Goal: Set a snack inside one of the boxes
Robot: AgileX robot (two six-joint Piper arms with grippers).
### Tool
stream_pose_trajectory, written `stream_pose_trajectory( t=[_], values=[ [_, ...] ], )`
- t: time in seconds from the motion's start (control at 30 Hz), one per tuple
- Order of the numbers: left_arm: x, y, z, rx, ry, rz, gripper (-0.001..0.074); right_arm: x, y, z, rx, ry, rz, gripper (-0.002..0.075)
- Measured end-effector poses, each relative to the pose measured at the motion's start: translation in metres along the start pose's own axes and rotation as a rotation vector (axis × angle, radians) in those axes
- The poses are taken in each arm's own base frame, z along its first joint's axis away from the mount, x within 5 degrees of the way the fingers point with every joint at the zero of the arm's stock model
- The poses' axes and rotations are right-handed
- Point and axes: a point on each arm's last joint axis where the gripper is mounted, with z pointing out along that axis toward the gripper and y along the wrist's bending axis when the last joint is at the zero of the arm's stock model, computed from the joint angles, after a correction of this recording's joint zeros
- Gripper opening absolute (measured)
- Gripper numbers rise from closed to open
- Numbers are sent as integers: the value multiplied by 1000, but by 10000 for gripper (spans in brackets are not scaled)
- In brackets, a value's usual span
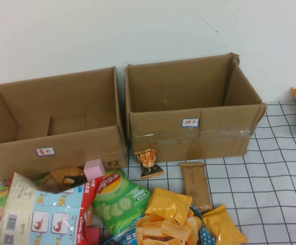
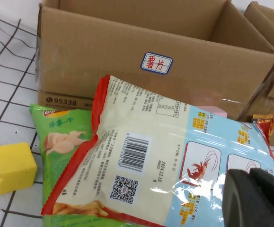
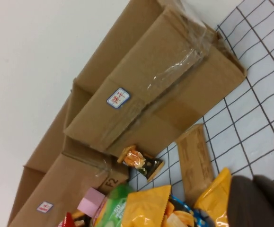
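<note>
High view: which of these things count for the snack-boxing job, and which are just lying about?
Job:
left box, right box
shrimp chips bag, green chips bag, brown bar
left gripper, right gripper, both raised, out of this view

Lying about:
pink block
yellow block

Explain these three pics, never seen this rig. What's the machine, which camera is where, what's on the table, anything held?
It is a two-armed table robot; each arm ends in a pincer. One picture looks down from a raised camera; the other two come from cameras on the left and right wrists. Neither arm shows in the high view. The left pincer is only a dark shape at the edge of its own picture, the right pincer likewise, so nothing can be seen held. On the checked cloth stand two open cardboard boxes, the left box and the right box, both empty as far as visible. In front lies a snack pile: a shrimp-cracker bag, a green chip bag, yellow packets, a brown bar.
</note>
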Motion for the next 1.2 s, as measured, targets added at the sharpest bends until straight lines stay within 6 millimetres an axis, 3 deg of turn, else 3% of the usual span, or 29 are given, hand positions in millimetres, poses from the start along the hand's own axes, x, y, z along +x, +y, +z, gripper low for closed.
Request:
stream_pose_trajectory(
  t=[0.23, 0.57, 0.9, 1.2],
  values=[
    [0, 0, 0, 1, 4, -4, -3, -2, 5, -2, -15, 4, -263, -1],
    [1, 0, 0, 1, 6, -4, -3, -46, 75, -8, -84, 92, -801, -1],
    [1, 0, 0, 1, 6, -4, -3, -90, 128, 33, -197, 394, -1189, -1],
    [1, 0, 0, 1, 6, -4, -3, -106, 152, 88, -392, 736, -1283, -1]
  ],
)
